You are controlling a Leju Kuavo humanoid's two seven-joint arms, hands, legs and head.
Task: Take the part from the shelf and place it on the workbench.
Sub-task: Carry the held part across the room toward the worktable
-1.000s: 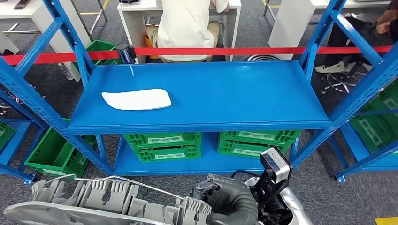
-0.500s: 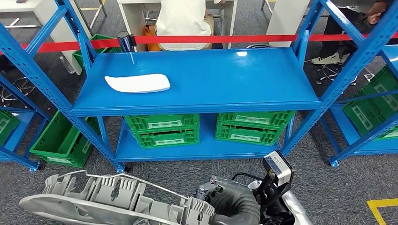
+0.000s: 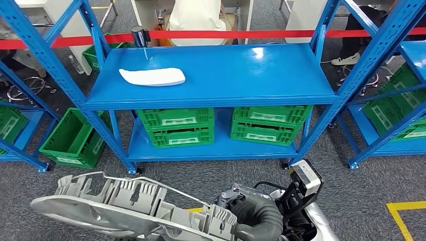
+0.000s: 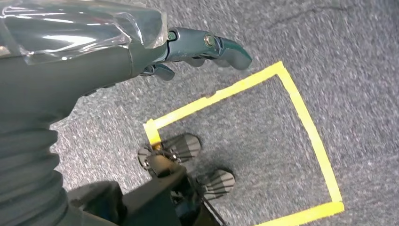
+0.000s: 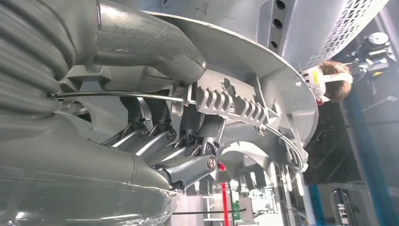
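Down by our chest, our right hand (image 5: 155, 141) is clamped on the long grey ribbed cast-metal part (image 3: 130, 208), left hand (image 4: 188, 47) loosely open, and the blue steel shelf (image 3: 211, 75) has slid further off, so we're backing away towards the bench.

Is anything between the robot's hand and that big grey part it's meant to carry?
Nothing visible: the right hand already grips the grey part, its fingers hooked through the ribbed underside. The left hand hangs over the floor, holding nothing. No workbench is in sight on this side of the shelf, so that path can't be judged.
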